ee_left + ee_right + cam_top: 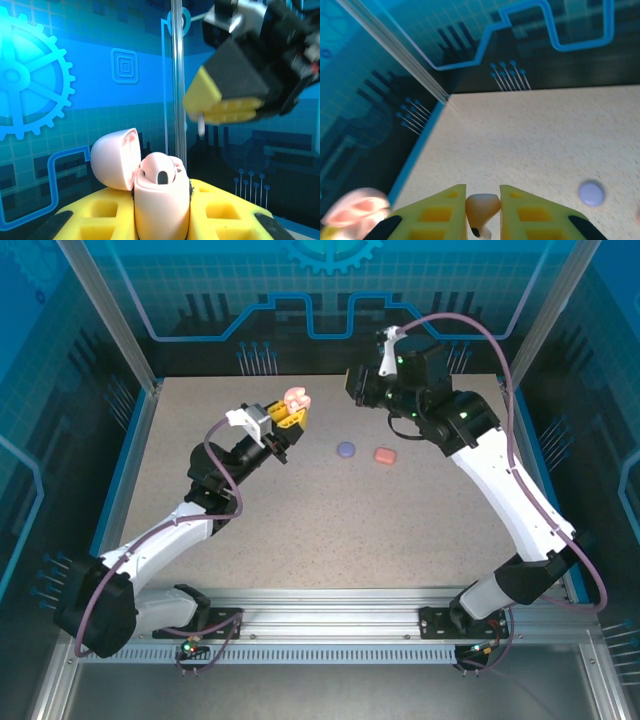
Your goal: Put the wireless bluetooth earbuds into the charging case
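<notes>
**Item 1, pale pink earbud** (482, 207): pinched between the yellow fingers (440, 212) of the right gripper (352, 386), which is closed down narrowly on it. The stem points out of the grip. It is held in the air, near and above the open case, not yet in it.

**Item 2, pale pink charging case** (160, 200): upright, lid (115, 157) swung back. It is clamped in the left gripper (290, 415), whose fingers are closed tight on the body, and it is held off the table (300, 530). One socket appears already filled by a seated bud (162, 175); the other looks free.

**Item 3, purple case** (346, 449) and **coral case** (385, 455): lying just beside each other on the table, both closed, well apart from either gripper. Their contents cannot be told.

**Progress, as judged:** the pink pair is half done. Still to do are lowering the held bud stem-first into the free socket, then shutting the lid.
</notes>
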Motion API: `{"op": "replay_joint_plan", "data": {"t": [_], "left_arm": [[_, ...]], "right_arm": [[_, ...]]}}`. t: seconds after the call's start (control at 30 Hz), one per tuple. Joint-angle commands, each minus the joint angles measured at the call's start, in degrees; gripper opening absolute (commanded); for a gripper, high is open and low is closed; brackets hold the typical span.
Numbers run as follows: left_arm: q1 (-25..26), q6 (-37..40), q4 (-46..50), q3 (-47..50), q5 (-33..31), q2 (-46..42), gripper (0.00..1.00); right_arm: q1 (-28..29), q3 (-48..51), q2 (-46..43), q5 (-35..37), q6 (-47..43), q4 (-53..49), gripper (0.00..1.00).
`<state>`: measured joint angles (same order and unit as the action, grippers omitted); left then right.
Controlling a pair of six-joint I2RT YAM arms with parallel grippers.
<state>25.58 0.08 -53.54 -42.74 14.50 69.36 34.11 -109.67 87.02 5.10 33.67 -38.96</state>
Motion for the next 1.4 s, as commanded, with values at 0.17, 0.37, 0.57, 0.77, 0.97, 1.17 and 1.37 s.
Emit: {"op": "replay_joint_plan", "data": {"t": [0.17, 0.37, 0.57, 0.77, 0.97, 1.17, 1.37], "left_arm": [[1.15, 0.43, 1.24, -2.00, 1.41, 0.15, 0.00], [1.57, 0.70, 2.47, -2.49, 2.10, 0.73, 0.00], [1.75, 0.98, 2.96, -2.48, 2.44, 1.30, 0.00], [1.71, 1.24, 2.93, -2.41, 2.29, 1.48, 0.00], [1.83, 1.40, 2.64, -2.57, 2.24, 1.82, 0.00], [1.79, 1.42, 2.38, -2.72, 2.06, 2.09, 0.00], [1.76, 1.27, 1.83, -2.61, 1.76, 2.01, 0.00]], "right_arm": [[2.15, -6.22, 2.09, -5.91, -4.77, -0.93, 0.21], [4.54, -6.26, 3.06, -6.11, -5.76, -1.71, 0.21], [7.06, -6.17, 4.61, -4.76, -6.38, -2.83, 0.21], [8.34, -6.10, 5.78, -4.40, -6.42, -3.62, 0.21], [8.95, -5.30, 6.05, -4.28, -6.08, -3.49, 0.21], [8.95, -4.86, 6.24, -4.62, -5.72, -3.59, 0.20], [8.91, -3.33, 6.18, -4.40, -5.15, -3.12, 0.20]]}}
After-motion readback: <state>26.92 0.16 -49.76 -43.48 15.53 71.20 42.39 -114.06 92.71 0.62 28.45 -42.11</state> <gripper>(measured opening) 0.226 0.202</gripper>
